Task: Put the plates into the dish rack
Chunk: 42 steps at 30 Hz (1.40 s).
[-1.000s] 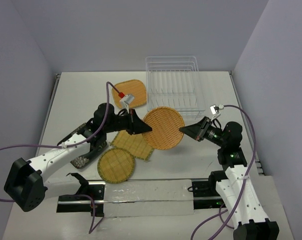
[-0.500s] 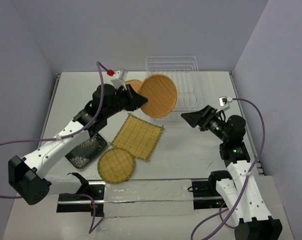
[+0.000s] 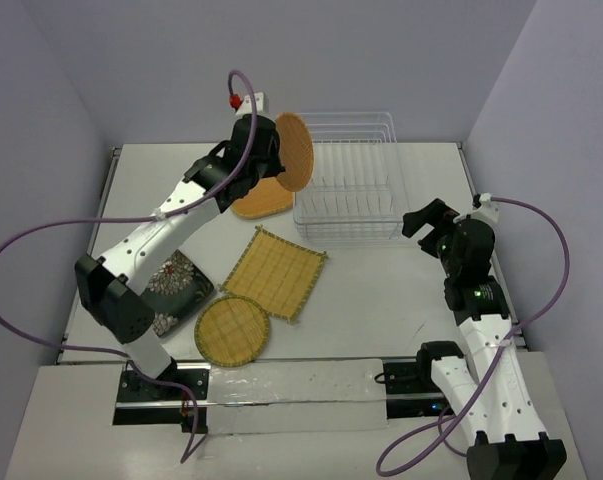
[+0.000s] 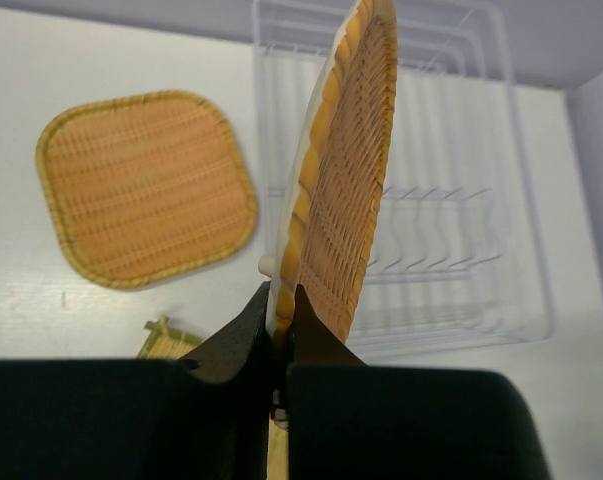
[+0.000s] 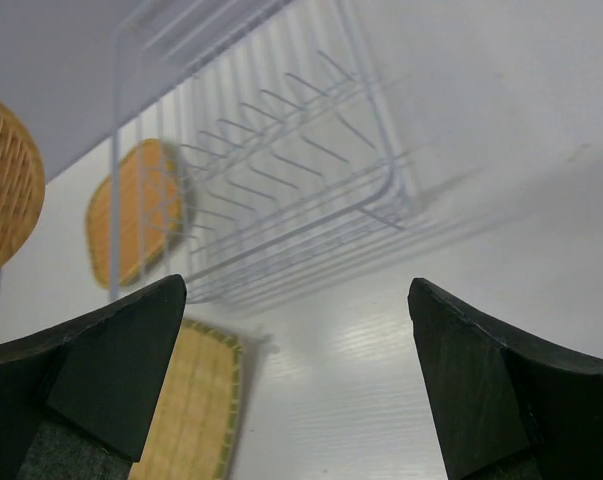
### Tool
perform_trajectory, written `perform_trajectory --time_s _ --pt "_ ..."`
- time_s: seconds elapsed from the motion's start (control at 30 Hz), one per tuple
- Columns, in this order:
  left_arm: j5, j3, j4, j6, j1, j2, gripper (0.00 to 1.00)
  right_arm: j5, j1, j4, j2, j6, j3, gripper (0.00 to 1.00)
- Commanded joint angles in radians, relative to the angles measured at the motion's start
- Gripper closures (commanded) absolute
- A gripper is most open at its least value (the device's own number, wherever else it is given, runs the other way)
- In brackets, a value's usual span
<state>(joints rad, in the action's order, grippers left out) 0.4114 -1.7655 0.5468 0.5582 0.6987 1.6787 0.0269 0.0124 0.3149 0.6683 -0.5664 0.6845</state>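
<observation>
Left gripper (image 4: 281, 322): jaws clenched on the lower rim of the round orange plate (image 4: 343, 170). The plate is held on edge over the left end of the rack (image 3: 348, 180), above its dividers.

Right gripper (image 5: 296, 290): jaws spread apart, grasping nothing, off the rack's right near corner.

Surroundings: the square orange plate (image 4: 146, 187) lies flat on the table (image 3: 381, 290) just beside the rack's left side, under the left arm. The yellow square plate (image 3: 274, 272) lies close to the rack's near left corner; the yellow round plate (image 3: 232, 330) and the black plate (image 3: 169, 285) lie nearer the bases, well apart from the rack.

Change since 0.5 s ago: the round orange plate has risen and turned edge-on. The right gripper has drawn back to the right.
</observation>
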Motion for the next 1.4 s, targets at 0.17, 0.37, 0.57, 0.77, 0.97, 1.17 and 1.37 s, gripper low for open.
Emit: perform_trajectory --time_s 0.17,0.37,0.57,0.77,0.97,1.17,1.37 --pt "0.080 -0.144 0.102 -0.084 0.008 0.137 1.00 0.194 -0.005 0.098 0.084 0.074 0.060 0.00" --pt "0.124 -0.181 0.108 -0.109 0.024 0.210 1.00 0.214 -0.005 0.102 0.103 0.079 0.055 0.00" --pt "0.113 -0.190 0.104 -0.103 0.029 0.233 1.00 0.209 -0.005 0.102 0.103 0.078 0.052 0.00" --pt "0.101 -0.211 0.112 -0.081 0.035 0.260 1.00 0.206 -0.005 0.101 0.109 0.075 0.043 0.00" --pt "0.191 -0.320 0.235 0.024 0.042 0.346 1.00 0.206 -0.005 0.101 0.110 0.069 0.028 0.00" --pt "0.239 -0.336 0.273 0.052 0.065 0.383 1.00 0.217 -0.005 0.099 0.096 0.066 0.016 0.00" --pt "0.274 -0.346 0.281 0.054 0.091 0.408 1.00 0.217 -0.005 0.098 0.088 0.060 0.004 0.00"
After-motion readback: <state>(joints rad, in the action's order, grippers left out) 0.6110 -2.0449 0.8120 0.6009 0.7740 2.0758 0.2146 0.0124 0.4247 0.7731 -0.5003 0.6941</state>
